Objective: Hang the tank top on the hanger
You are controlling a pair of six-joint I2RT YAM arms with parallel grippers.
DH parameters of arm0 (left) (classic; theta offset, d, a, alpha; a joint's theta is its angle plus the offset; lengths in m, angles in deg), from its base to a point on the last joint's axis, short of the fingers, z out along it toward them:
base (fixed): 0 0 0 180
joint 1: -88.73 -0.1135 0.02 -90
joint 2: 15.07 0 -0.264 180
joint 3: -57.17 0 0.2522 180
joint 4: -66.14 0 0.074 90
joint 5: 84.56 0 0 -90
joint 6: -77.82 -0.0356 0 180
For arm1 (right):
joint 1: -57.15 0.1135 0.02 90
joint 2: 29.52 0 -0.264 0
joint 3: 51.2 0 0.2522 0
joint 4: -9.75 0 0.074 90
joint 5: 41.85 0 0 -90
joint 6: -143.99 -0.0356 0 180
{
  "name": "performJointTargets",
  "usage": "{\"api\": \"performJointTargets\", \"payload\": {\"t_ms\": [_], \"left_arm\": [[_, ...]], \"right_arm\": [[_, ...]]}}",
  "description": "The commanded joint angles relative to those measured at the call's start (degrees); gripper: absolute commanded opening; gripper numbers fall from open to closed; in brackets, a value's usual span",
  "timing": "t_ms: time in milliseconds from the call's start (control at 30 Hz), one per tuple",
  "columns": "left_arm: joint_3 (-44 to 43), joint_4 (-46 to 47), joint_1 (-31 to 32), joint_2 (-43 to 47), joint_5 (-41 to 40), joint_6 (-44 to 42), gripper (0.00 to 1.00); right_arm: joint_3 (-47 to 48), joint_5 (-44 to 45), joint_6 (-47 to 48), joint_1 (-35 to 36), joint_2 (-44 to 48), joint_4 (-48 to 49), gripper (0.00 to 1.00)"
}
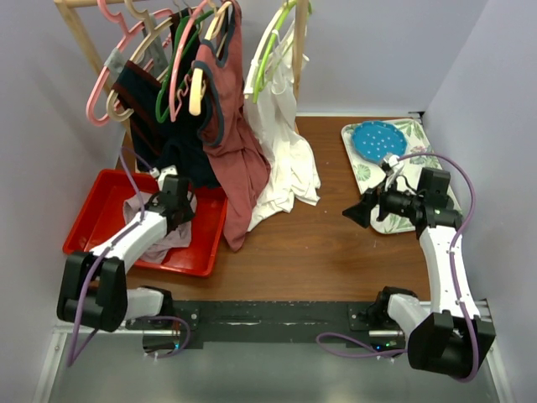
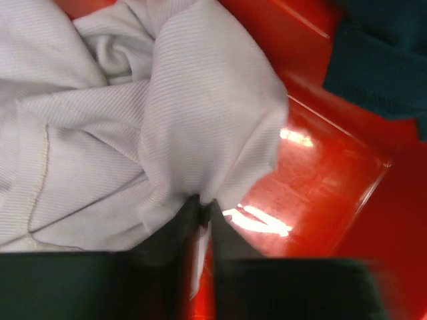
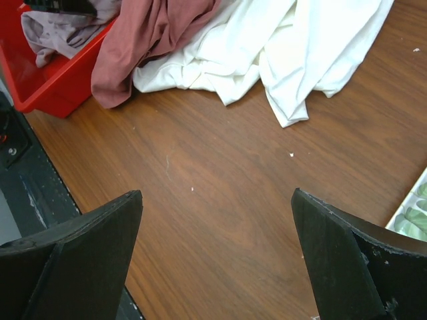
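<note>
We see the left fingers (image 1: 178,206) almost closed, pinching a fold of the pale tank top (image 2: 213,100). It lies in the one red bin (image 1: 92,210). The right fingers (image 1: 359,208) are spread wide over the counter (image 3: 220,167), holding nothing. The pink hanger (image 1: 99,80) hangs on the wooden rack (image 1: 78,38).

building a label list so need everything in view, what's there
tank top: one, pale mauve, crumpled in bin
bin: one, red, table's left
pink hanger: one, salmon, rack's left end
other hangers: several, pink, green, lime, tan, on rack
rust-red top: one, hanging from rack
white garment: one, hanging from rack
dark garment: one, navy, on rack
rack: one, pale wood, back left
tray: one, leaf print, table's right
plate: one, blue, on tray
table: one, brown wood
left tool: one, black, shut on tank top
right tool: one, black, open over table
</note>
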Motion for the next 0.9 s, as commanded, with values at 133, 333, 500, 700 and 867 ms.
{"api": "performJointTargets", "payload": {"t_ms": [133, 333, 500, 700, 867], "left_arm": [[-4.6, -5.4, 0.3, 24.5, 2.8, -0.1, 0.0], [-22.5, -7.6, 0.5, 35.7, 24.7, -5.3, 0.0], [-37.3, -3.7, 0.5, 30.5, 48.1, -4.6, 0.0], [-56.8, 1.8, 2.5, 18.9, 62.7, 0.6, 0.0], [-63.4, 12.8, 9.5, 11.2, 65.2, 6.7, 0.0]], "right_arm": [[2.7, -2.8, 2.8, -0.1, 1.6, -2.1, 0.99], [2.8, -2.5, 3.7, 0.0, 2.3, -2.4, 0.99], [3.1, -4.0, 5.7, -0.1, 3.9, -3.5, 0.99], [6.7, -5.4, 13.2, -0.1, 5.1, -10.6, 0.99], [15.4, -10.5, 26.2, 0.0, 4.0, -25.1, 0.99]]}}
